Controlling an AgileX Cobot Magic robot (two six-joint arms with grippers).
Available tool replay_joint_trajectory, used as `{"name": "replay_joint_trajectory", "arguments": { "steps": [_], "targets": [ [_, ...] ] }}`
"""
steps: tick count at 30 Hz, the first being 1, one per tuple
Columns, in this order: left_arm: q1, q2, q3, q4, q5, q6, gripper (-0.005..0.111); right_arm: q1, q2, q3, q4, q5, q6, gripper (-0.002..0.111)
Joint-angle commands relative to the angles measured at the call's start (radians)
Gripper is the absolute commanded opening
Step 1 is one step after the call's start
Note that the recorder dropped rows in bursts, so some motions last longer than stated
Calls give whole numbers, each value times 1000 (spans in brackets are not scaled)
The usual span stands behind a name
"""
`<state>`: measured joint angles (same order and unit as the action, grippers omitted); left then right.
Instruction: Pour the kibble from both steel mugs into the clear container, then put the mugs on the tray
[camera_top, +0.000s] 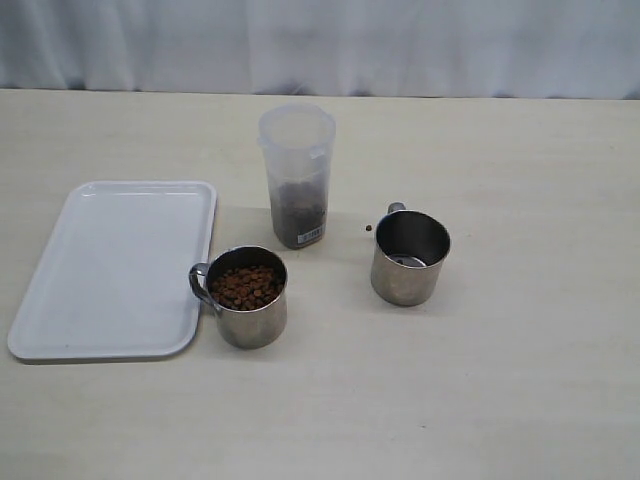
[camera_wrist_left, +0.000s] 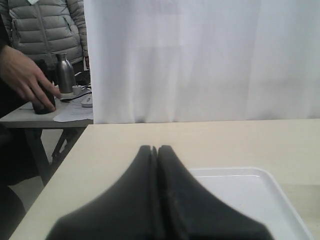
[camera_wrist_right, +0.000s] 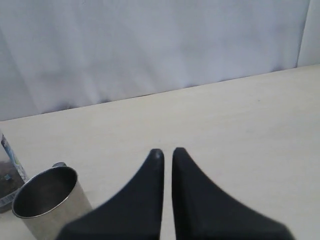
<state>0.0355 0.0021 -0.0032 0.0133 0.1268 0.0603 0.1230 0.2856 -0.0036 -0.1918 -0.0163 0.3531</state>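
Only the left pincer sits idle. The left gripper has its jaws pressed together on nothing, close to the white tray. The right gripper is likewise closed and empty, near the empty steel mug at centre right. The full steel mug, lower centre, stands just beside the tray. The clear container, upper centre, is partly filled. A stray pellet lies by the empty mug. I'd worry that a fast tip over that narrow rim scatters more kibble

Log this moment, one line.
left gripper shut; right gripper shut; one mug full of kibble; other mug empty; clear container part-filled; tray bare
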Motion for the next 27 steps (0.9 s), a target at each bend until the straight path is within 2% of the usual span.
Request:
{"name": "replay_joint_trajectory", "arguments": {
  "steps": [1, 16, 19, 23, 27],
  "targets": [
    [-2, -2, 3, 1, -5, -6, 0, -4, -2, 4, 269, 16, -285, 5],
    [-2, -2, 3, 1, -5, -6, 0, -5, -16, 4, 307, 26, -323, 5],
    [-2, -2, 3, 1, -5, -6, 0, -9, -82, 4, 307, 54, -323, 5],
    [-2, -2, 3, 1, -5, -6, 0, -9, -286, 4, 307, 160, -323, 5],
    [-2, -2, 3, 1, -5, -6, 0, -74, -286, 4, 308, 156, -323, 5]
  ]
}}
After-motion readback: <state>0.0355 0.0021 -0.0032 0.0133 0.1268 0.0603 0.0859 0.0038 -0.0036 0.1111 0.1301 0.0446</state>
